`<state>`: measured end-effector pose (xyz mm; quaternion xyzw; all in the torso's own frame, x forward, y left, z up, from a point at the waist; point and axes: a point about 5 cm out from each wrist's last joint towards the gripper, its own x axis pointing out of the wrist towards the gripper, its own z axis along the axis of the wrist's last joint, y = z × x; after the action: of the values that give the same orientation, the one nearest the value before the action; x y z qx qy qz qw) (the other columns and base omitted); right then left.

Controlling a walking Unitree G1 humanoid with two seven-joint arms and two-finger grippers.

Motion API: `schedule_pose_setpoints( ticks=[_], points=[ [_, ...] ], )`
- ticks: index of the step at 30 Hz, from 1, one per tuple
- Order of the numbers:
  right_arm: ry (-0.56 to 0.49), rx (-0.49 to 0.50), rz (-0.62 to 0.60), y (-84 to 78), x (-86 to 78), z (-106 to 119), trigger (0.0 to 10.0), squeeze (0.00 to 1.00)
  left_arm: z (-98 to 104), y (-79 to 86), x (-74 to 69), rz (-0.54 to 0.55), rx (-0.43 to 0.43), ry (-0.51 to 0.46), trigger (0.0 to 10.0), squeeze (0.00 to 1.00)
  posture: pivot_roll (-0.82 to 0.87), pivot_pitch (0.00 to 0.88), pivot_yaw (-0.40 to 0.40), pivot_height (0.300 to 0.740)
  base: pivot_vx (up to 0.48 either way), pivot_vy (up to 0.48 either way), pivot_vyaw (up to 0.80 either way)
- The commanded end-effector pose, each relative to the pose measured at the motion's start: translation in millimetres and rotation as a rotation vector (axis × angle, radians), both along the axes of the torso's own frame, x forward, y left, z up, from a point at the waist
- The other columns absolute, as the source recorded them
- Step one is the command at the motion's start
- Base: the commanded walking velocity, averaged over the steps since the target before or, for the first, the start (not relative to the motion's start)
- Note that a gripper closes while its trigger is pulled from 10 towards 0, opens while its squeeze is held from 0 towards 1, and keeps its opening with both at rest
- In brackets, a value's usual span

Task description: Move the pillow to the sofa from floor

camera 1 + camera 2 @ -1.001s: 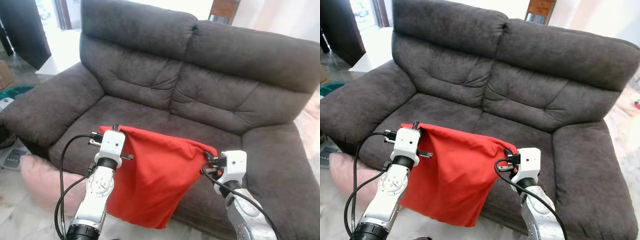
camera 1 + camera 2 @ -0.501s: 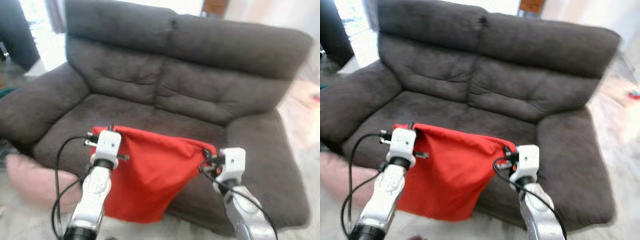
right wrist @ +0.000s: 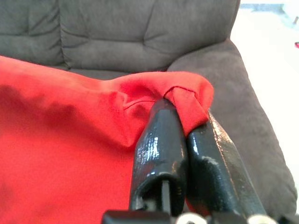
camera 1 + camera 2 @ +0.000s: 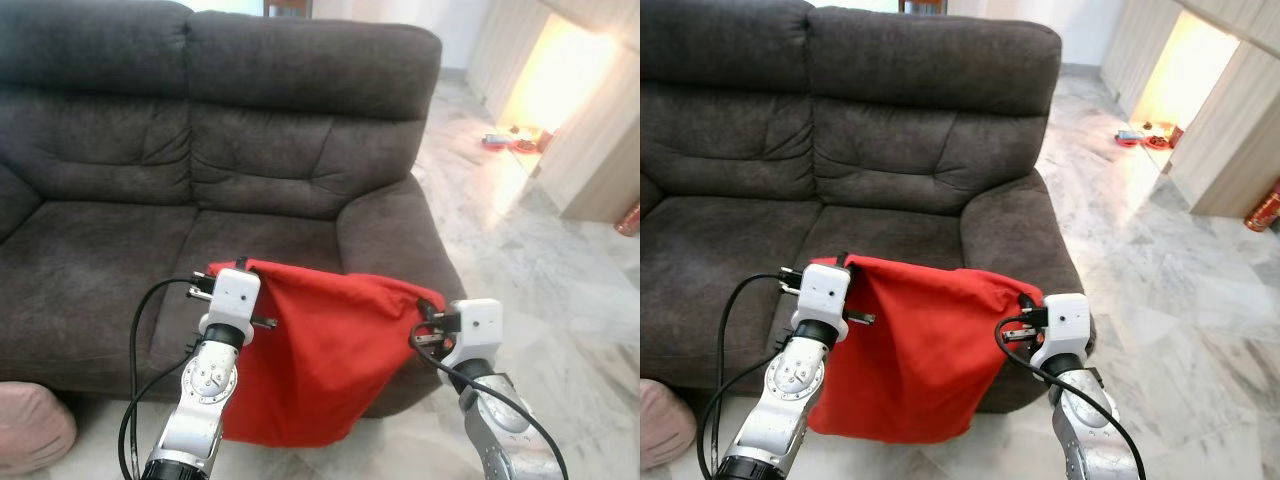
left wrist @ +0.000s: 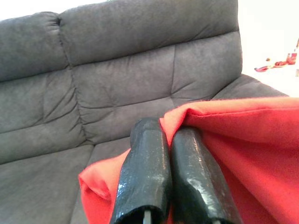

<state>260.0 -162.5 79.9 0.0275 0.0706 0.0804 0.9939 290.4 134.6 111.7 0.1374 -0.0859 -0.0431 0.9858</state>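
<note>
A red cloth [image 4: 320, 355] hangs slack between my two grippers, just in front of the front edge of the dark grey sofa [image 4: 250, 140], by its right seat. My left gripper [image 4: 218, 270] is shut on the cloth's upper left corner. In the left wrist view its black fingers [image 5: 145, 163] pinch a fold of the red cloth. My right gripper [image 4: 428, 308] is shut on the upper right corner, and in the right wrist view its fingers [image 3: 161, 140] clamp a bunched edge. The cloth's lower edge hangs near the floor.
A pink pillow [image 4: 30, 428] lies on the floor at the lower left, beside the sofa's base. Marble floor [image 4: 540, 270] stretches to the right of the sofa's right armrest [image 4: 390, 220]. Light wooden cabinets [image 4: 600, 150] and small red items [image 4: 510, 140] stand far right.
The camera has swung to the right, so the sofa sits further left in view and the marble floor shows. Both grippers still hold the red cloth in the same way.
</note>
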Motion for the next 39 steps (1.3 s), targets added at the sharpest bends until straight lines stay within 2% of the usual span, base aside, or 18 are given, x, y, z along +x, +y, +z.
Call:
schedule_pose_setpoints(
  ticks=[1, 7, 10, 13, 15, 17, 18, 19, 23, 28, 31, 33, 39],
  points=[
    [-0.106, 0.006, 0.023, 4.3, 6.7, 22, 10.0, 0.00, 30, 4.8, 0.0, 0.026, -0.009, -0.136, 10.0, 0.00, 0.13, 0.000, -0.100, 0.740, 0.000, 0.000, 0.00],
    [-0.140, -0.002, 0.042, 8.9, 9.2, 31, 10.0, 0.00, 38, 15.9, -3.3, 0.106, 0.031, -0.175, 10.0, 0.00, 0.13, 0.000, -0.104, 0.740, 0.000, 0.000, 0.00],
    [-0.163, -0.015, 0.032, 5.7, 10.7, 35, 10.0, 0.00, 40, 30.4, -4.9, 0.179, 0.079, -0.189, 10.0, 0.00, 0.13, 0.000, -0.106, 0.740, 0.000, 0.000, 0.00],
    [-0.183, -0.017, 0.017, 1.6, 12.8, 40, 10.0, 0.00, 43, 39.7, -7.1, 0.177, 0.117, -0.196, 10.0, 0.00, 0.13, 0.000, -0.109, 0.740, 0.000, 0.000, 0.00],
    [-0.213, -0.010, -0.005, -1.1, 14.4, 46, 10.0, 0.00, 44, 39.7, -10.5, 0.131, 0.071, -0.186, 10.0, 0.00, 0.13, 0.000, -0.107, 0.740, 0.000, 0.000, 0.00],
    [-0.226, -0.014, -0.024, -2.8, 15.3, 48, 10.0, 0.00, 41, 36.0, -12.7, 0.083, -0.057, -0.153, 10.0, 0.00, 0.13, 0.000, -0.104, 0.740, 0.000, 0.000, 0.00],
    [-0.226, -0.014, -0.024, -2.8, 15.3, 48, 10.0, 0.00, 41, 36.0, -12.7, 0.083, -0.057, -0.153, 10.0, 0.00, 0.13, 0.000, -0.104, 0.740, 0.000, 0.000, 0.00],
    [-0.226, -0.012, -0.044, -4.4, 15.5, 47, 10.0, 0.00, 37, 31.8, -15.2, 0.048, -0.128, -0.115, 10.0, 0.00, 0.13, 0.000, -0.101, 0.740, 0.000, 0.000, 0.00],
    [-0.225, -0.013, -0.067, -6.8, 12.4, 46, 10.0, 0.00, 28, 32.4, -22.6, 0.049, -0.176, -0.070, 10.0, 0.00, 0.12, 0.000, -0.100, 0.740, 0.000, 0.000, 0.00],
    [-0.228, -0.019, -0.063, -6.7, 10.4, 47, 10.0, 0.00, 29, 32.3, -28.9, 0.049, -0.129, -0.076, 10.0, 0.00, 0.13, 0.000, -0.102, 0.740, 0.000, 0.000, 0.00],
    [-0.238, -0.020, -0.061, -5.1, 10.8, 49, 10.0, 0.00, 32, 33.9, -29.5, 0.060, -0.137, -0.089, 10.0, 0.00, 0.13, 0.000, -0.102, 0.740, 0.000, 0.000, 0.00],
    [-0.252, -0.029, -0.046, -2.9, 11.6, 52, 10.0, 0.00, 40, 35.9, -26.3, 0.058, -0.083, -0.120, 10.0, 0.00, 0.13, 0.000, -0.103, 0.740, 0.000, 0.000, 0.00],
    [-0.266, -0.034, -0.028, -0.9, 11.1, 54, 10.0, 0.00, 50, 37.8, -22.8, 0.064, -0.043, -0.156, 10.0, 0.00, 0.13, 0.000, -0.101, 0.740, 0.000, 0.000, 0.00]
  ],
)
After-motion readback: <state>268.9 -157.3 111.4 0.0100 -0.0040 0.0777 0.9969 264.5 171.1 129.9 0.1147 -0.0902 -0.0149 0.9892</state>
